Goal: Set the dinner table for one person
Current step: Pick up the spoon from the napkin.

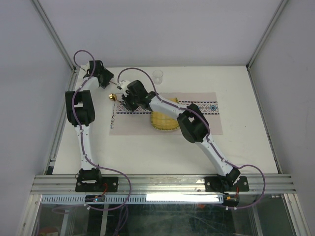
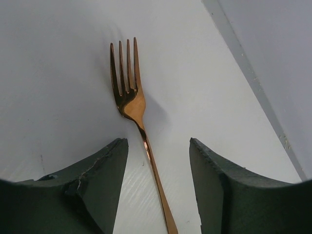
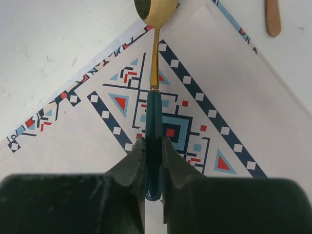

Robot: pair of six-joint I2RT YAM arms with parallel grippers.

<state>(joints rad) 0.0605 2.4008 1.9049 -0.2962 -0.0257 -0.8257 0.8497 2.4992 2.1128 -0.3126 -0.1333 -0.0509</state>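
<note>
Right claw [image 3: 153, 144] pinches spoon [image 3: 154, 112] by green handle over placemat [image 3: 229, 122] left edge, presumably to lay it. Left claw [image 2: 157, 144], spread, straddles fork [image 2: 132, 105] near surface [image 1: 236, 147] far-left corner, poised to grip.

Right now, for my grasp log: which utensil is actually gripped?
The green-handled spoon, pinched by the right gripper; the copper fork lies loose inside the open left gripper.

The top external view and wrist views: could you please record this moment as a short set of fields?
dinner table: white, metal rail along edge
placemat: patterned band, on the table
yellow plate: on the placemat
clear cup: on the table, beyond the placemat
fork: copper-coloured, flat on the table
left gripper: open, astride the fork's handle
spoon: gold bowl, dark teal handle, over the placemat
right gripper: shut on the spoon's handle
</note>
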